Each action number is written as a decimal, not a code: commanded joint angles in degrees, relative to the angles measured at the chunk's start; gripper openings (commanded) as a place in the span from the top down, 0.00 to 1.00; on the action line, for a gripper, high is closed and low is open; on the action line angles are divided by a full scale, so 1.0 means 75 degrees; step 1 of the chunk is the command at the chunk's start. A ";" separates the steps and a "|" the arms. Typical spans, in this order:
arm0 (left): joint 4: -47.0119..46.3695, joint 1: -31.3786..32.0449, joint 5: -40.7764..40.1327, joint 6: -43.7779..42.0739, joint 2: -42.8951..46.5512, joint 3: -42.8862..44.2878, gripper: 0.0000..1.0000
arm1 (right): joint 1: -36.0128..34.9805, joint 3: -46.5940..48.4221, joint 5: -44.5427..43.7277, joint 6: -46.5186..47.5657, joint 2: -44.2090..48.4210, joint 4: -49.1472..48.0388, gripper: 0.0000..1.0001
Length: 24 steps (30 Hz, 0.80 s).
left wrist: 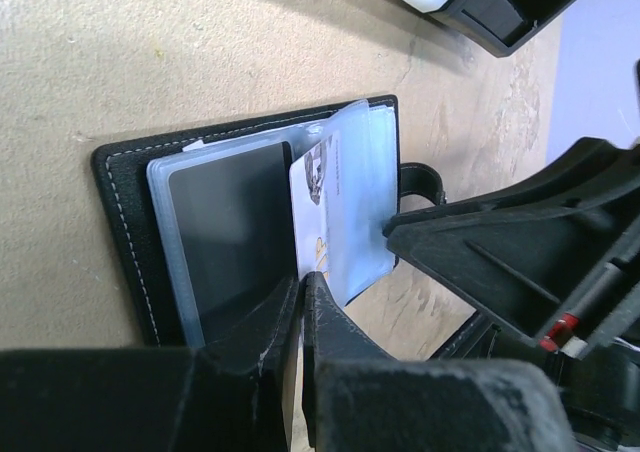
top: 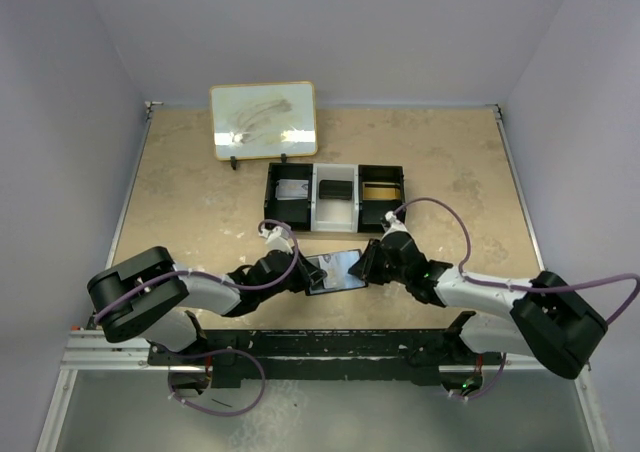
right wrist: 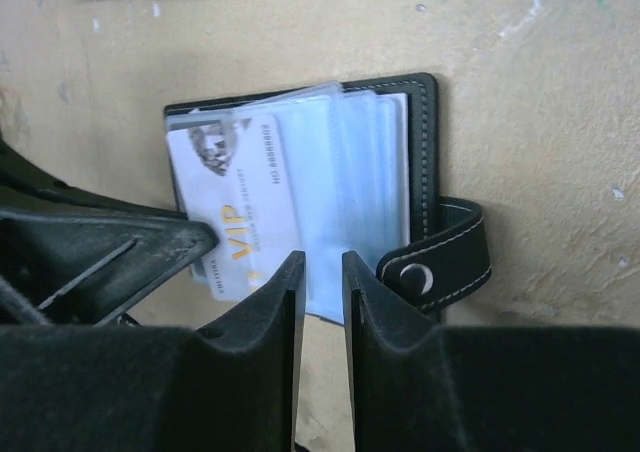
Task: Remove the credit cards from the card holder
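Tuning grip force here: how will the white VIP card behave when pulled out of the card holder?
Probably stiff: the VIP card lies flat, straight-edged, while the clear sleeves fan upward. Its smooth face looks slippery, so a pinch may slide. The thin card holder seems light and may drag along.

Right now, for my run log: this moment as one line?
card holder: open flat | VIP card: not yet out | left gripper: jaws closed on VIP card's edge | right gripper: jaws slightly apart over sleeves
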<state>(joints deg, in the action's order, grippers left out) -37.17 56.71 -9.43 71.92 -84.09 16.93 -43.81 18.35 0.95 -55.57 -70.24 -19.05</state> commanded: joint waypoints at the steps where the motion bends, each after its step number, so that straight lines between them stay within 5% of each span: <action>1: 0.0139 0.0033 -0.0045 -0.0267 -0.0017 0.0228 1.00 | -0.0006 0.0867 -0.0092 0.0721 0.0654 0.1159 0.76; 15: 0.0183 0.0033 -0.0031 -0.0243 0.0019 0.0275 1.00 | -0.0006 0.0846 0.0871 0.0939 -0.1319 -0.0190 0.77; 24: -0.0326 0.0033 0.0086 -0.0039 -0.0089 0.0228 0.83 | -0.0006 0.0169 0.0984 0.0435 -0.1674 -0.0786 0.77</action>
<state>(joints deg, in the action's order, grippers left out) -35.59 56.71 -9.32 71.35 -84.12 17.69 -43.79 22.63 7.73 -50.98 -81.01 -26.00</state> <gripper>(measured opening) 0.150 0.233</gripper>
